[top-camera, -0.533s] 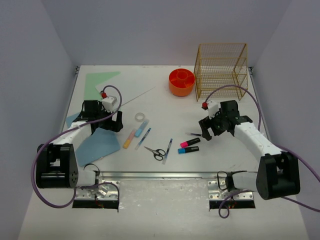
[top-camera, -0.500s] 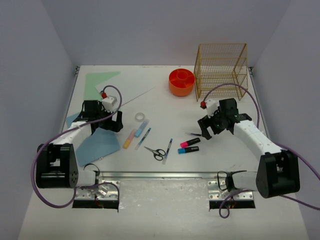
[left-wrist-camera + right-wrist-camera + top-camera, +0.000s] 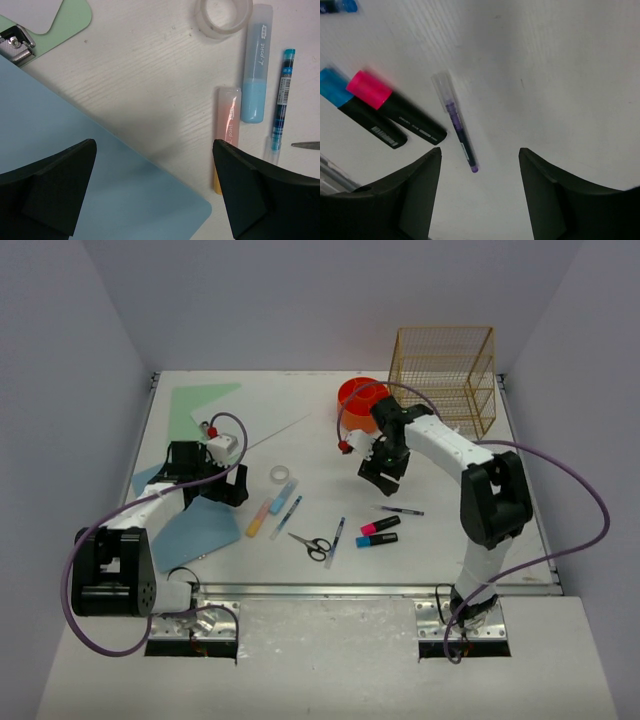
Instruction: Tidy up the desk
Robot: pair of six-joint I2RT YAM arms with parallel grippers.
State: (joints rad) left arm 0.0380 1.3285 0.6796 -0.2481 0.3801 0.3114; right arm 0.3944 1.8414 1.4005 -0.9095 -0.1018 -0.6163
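Three pale lavender panels close in the scene: a left wall, a back wall and a right wall. They are plain and matte and meet at soft vertical corners. Between them lies the desk, a flat white rectangle that reaches all three panels. Its top shows a faint wood grain in the close wrist views. A metal rail runs along its near edge. On the near side of the rail, a white ledge spans the bottom of the overhead view. The light is even and diffuse, leaving only weak, blurred shadows on the white surface.
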